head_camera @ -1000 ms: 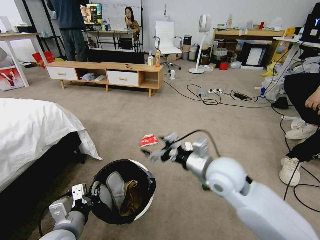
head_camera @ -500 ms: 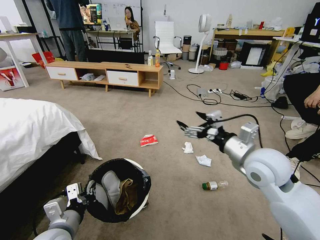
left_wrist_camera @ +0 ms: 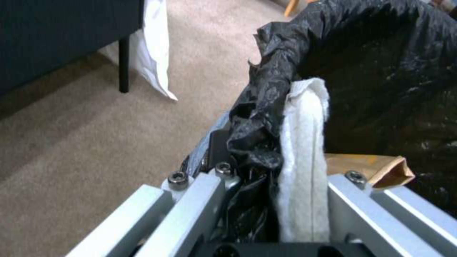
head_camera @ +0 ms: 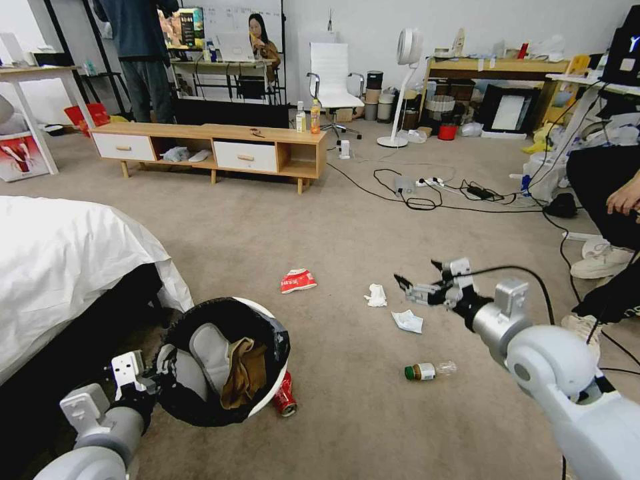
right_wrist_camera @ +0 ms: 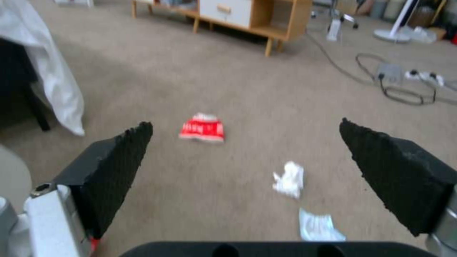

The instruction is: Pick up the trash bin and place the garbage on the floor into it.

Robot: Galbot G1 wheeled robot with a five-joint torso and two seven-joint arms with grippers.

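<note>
The left gripper (head_camera: pixel 157 373) is clenched on the rim of the trash bin (head_camera: pixel 267 400), pinching the black bag (left_wrist_camera: pixel 266 107) and a white cloth (left_wrist_camera: pixel 305 150) folded over that rim. The trash bin is tilted, its mouth facing up and toward the camera, and sits low at the left, just beside the corner of the bed (head_camera: pixel 60 260). A brown paper bag (head_camera: pixel 243 373) and a grey-white item lie inside it.

The crushed red can (head_camera: pixel 285 395) lies on the floor (head_camera: pixel 267 220), touching or just beside the trash bin's lower right wall.

The right gripper (head_camera: pixel 417 283) hangs above the floor at the right, released, its two black fingers (right_wrist_camera: pixel 114 164) spread wide and empty. Below and near it lie a white tissue wad and a pale-blue folded sheet: one (head_camera: pixel 376 295) toward the red-white wrapper (head_camera: pixel 298 281), the other (head_camera: pixel 407 321) closer to the robot. The small green-capped bottle (head_camera: pixel 427 370) lies on its side, closer to the robot than the sheet.

In the right wrist view the wrapper (right_wrist_camera: pixel 202 128), the wad and the sheet (right_wrist_camera: pixel 289 180) (right_wrist_camera: pixel 320 225) lie between the fingers, well beneath them.
</note>
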